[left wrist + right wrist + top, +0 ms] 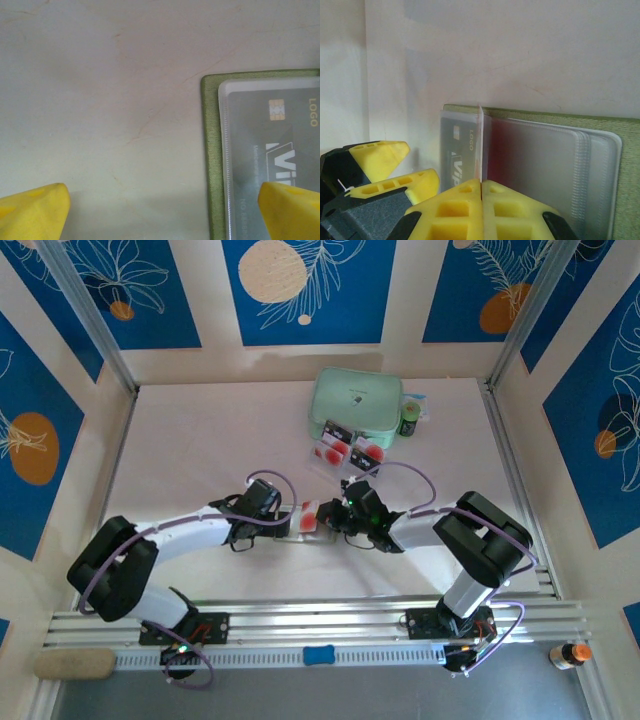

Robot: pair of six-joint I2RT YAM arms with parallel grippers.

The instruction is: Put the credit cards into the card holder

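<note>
Pale tabletop (pixel 200 440), arms (pixel 190 535) elbowed inward at card holder (pixel 212 150), left gripper (pixel 160 200) agape, right gripper (pixel 481 187) tight on clear pocket leaf (pixel 481 145).

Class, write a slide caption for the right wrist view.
Right gripper shut on a thin sheet standing edge-on at the open card holder.

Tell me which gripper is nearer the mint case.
Right. The right gripper is on the near side of the mint case, slightly left; the left gripper is farther left.
</note>
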